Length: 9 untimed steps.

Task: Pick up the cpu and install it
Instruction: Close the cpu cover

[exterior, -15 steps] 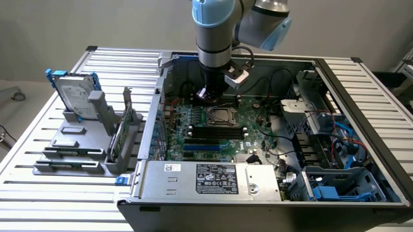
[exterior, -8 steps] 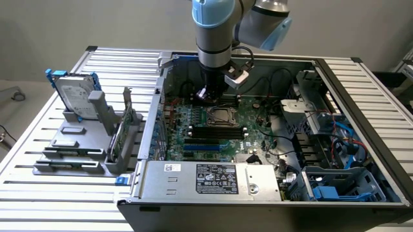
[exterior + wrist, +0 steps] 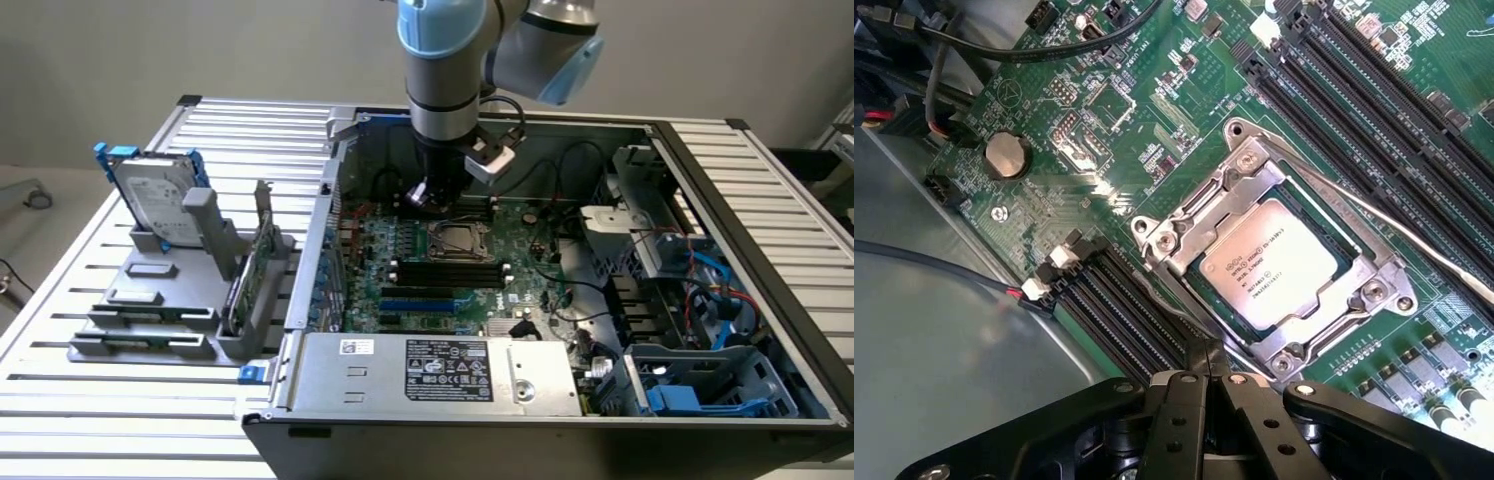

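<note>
Gripper [image 3: 422, 192] is hanging inside the open case [image 3: 627, 124], low over the far part of the motherboard [image 3: 534, 255]; in the wrist view the gripper [image 3: 1205, 350] is showing its two fingers [image 3: 1176, 405] pressed together with nothing between them, so the claw is closed and carrying nothing; the cpu [image 3: 1279, 275] is lying flat, silver top up and print showing, inside the socket frame [image 3: 1166, 240], and it is looking seated rather than tilted; the thin latch lever [image 3: 1384, 220] is standing off along one side of the frame, so I am judging the socket as not yet clamped down; now the relation that matters: in the exterior view the cpu [image 3: 462, 240] is sitting just to the exterior view's right of the gripper and a touch nearer to us, close by but apart, not under the fingertips; the chip is square, so there is no long axis to line up on, though its edges are running skewed to the line of the fingers; the hard drive [image 3: 150, 195] is standing well apart on the rack [image 3: 147, 300] at the exterior view's left, outside the case.
</note>
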{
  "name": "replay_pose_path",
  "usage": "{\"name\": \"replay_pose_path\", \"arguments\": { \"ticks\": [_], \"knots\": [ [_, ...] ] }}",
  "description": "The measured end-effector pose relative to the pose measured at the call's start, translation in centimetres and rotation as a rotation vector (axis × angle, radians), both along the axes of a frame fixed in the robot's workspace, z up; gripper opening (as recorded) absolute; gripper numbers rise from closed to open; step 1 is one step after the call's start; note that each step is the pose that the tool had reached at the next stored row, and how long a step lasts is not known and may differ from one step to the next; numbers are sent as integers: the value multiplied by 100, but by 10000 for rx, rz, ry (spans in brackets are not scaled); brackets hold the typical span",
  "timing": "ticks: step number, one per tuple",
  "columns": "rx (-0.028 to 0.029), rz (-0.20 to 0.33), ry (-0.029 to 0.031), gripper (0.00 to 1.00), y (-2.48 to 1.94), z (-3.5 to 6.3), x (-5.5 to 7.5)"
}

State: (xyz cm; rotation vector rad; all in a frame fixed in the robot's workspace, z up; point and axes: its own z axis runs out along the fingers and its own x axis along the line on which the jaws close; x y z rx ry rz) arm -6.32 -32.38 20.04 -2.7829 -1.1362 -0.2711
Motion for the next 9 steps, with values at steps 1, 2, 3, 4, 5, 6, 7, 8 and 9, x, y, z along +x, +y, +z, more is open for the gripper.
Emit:
{"name": "replay_pose_path", "arguments": {
  "ticks": [1, 2, 3, 4, 5, 6, 7, 8, 9],
  "knots": [
    [1, 1, -1, 11, 0, -2, 1],
    [0, 2, 0, 11, 0, -4, 3],
    [0, 2, 0, 11, 0, -6, 4],
    [-1, 3, 0, 11, 0, -7, 6],
    [0, 3, 0, 11, 0, -8, 8],
    [0, 4, 0, 11, 0, -10, 9],
    [0, 4, 0, 11, 0, -11, 11],
    [0, 5, 0, 11, 0, -13, 12],
    [0, 5, 0, 11, 0, -14, 13]
  ]
}}
